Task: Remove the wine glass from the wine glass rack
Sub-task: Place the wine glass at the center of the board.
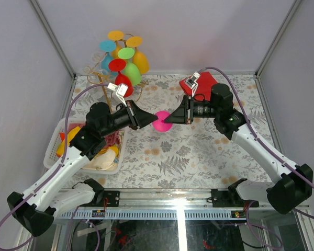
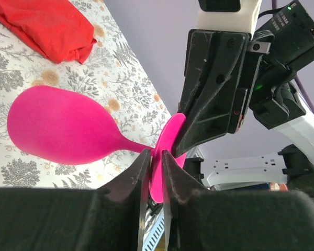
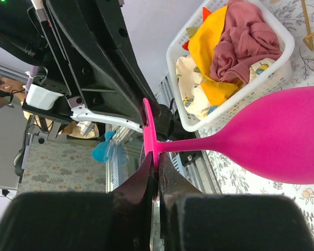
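**Pink wine glass: off the rack, gripped by the right arm, the left letting go**

Item: pink wine glass (image 1: pixel 160 121). It hangs clear of the wine glass rack (image 1: pixel 97 78), to the right of the rack and nearer the arm bases in the top view. The glass is upside down, with the foot on top and the bowl pointing at the tabletop (image 1: pixel 199 151). The bowl is clear of the tabletop.

Left gripper (image 1: pixel 149 119): the fingers (image 2: pixel 138 172) are starting to open around the rim of the foot, on the side facing the rack. The thin disc sits edge-on between them.

Right gripper (image 1: pixel 168 117): the fingers (image 3: pixel 141 180) are closed tight on the opposite rim of the same foot, on the side away from the rack. The two grippers meet nose to nose over the disc.

Rack contents: several coloured glasses (image 1: pixel 126 53) hang bowl-down from the rack's gold wire arms, at the far left of the tabletop.

Other items:
- A white basket (image 1: pixel 52 151) of yellow, rose and cream cloths sits on the near side of the rack, under the left arm.
- A red cloth (image 1: pixel 205 81) lies well to the right of the rack, at the far edge.
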Motion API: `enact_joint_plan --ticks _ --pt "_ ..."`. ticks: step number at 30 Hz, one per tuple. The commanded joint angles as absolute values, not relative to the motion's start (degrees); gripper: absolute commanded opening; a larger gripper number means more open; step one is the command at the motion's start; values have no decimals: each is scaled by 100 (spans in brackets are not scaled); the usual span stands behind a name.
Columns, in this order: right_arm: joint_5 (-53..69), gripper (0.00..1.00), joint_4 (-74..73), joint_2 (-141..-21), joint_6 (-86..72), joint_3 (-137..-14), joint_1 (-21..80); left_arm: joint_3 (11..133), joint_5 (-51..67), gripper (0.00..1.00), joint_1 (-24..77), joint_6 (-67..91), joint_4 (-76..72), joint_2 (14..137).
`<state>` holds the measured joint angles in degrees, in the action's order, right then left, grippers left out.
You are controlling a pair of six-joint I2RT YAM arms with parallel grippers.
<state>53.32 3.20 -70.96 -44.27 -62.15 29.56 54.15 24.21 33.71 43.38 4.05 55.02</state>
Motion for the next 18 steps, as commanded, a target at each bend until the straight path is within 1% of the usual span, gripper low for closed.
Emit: enact_joint_plan --ticks 1,4,5,7,9,10,12,13,16,18 --pt "5494 0 1255 -7046 -4853 -6253 2995 5410 2265 21 3419 4162 474 5477" --pt "5375 0 1237 -6947 -4660 -6189 2994 5440 2739 33 3419 4182 455 5589" --pt "5365 0 1209 -6936 -4598 -6200 2995 5429 2885 36 3421 4207 450 5627" --pt "5370 0 1171 -6947 -4558 -6229 2989 5359 3079 38 3440 4291 401 5654" --pt "5370 0 1188 -6944 -4566 -6245 2990 5263 3148 37 3481 4357 334 5618" --pt "5370 0 1220 -6936 -4590 -6237 2990 5233 3140 35 3507 4378 308 5587" --pt "5433 0 1311 -6913 -4637 -6226 2988 5164 3002 27 3533 4421 270 5504" --pt "5490 0 1348 -6904 -4658 -6219 2989 5133 2901 22 3539 4441 243 5454" --pt "5679 0 1432 -6887 -4692 -6222 2998 5089 2704 1 3543 4469 171 5387" --pt "5712 0 1427 -6855 -4686 -6225 2997 5097 2715 0 3540 4466 150 5426"
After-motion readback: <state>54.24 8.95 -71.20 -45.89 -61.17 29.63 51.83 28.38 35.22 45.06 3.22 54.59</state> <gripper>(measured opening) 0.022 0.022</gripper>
